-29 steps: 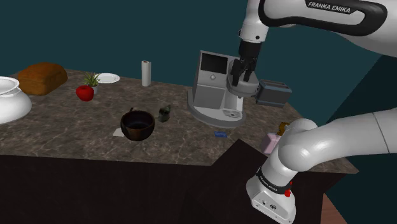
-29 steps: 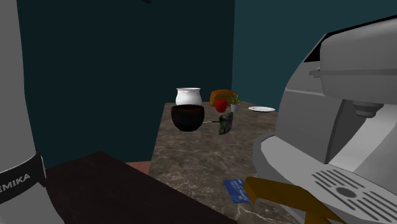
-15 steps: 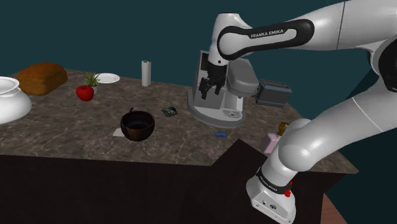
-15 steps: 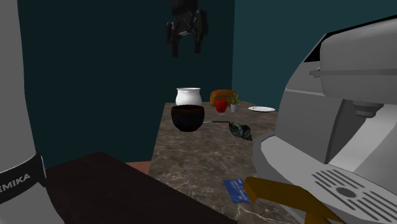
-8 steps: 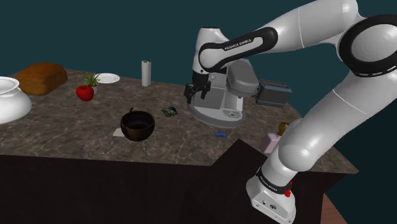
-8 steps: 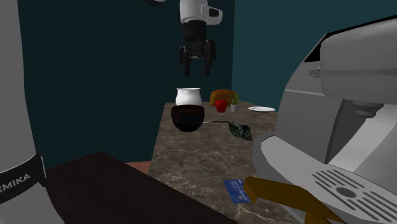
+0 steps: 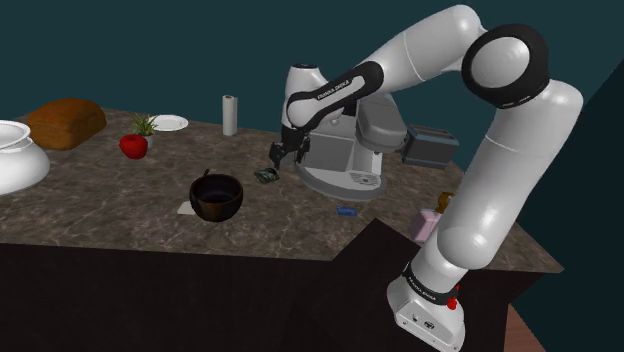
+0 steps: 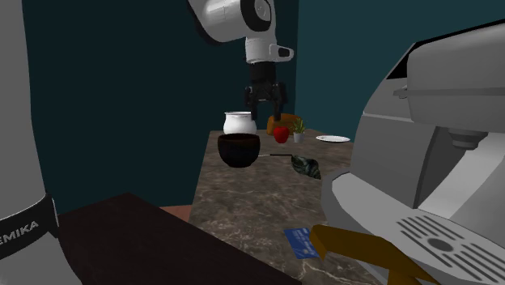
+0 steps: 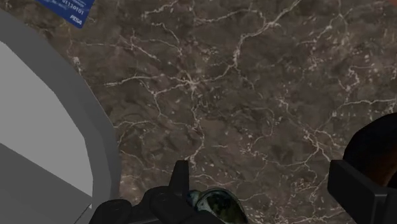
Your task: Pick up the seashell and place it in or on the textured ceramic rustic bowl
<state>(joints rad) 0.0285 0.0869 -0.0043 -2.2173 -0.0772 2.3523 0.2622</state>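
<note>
The seashell [image 7: 266, 176], small, dark and greenish, lies on the marbled counter between the dark brown bowl [image 7: 217, 197] and the coffee machine. My gripper [image 7: 283, 156] hangs open just above it, not touching. In the second exterior view the gripper [image 8: 267, 104] is higher up than the shell [image 8: 305, 166] and the bowl [image 8: 239, 150]. The wrist view shows the fingers [image 9: 181, 181] standing apart. The shell [image 9: 216, 202] peeks out low between them, by the near finger, and the bowl's rim [image 9: 376, 144] is beside the other finger.
A grey coffee machine [image 7: 340, 150] stands close beside the gripper, its base [image 9: 44, 140] near one finger. A blue card [image 7: 347, 211] lies in front of it. Farther off are a paper towel roll [image 7: 229, 115], a red apple [image 7: 133, 146], a plate [image 7: 169, 123], bread [image 7: 66, 122] and a white pot [image 7: 15, 155].
The arm swung down from above the coffee machine toward the shoulder view's left, bringing the gripper low over the seashell. The shell tipped from upright to lying flat early on, then stayed still.
</note>
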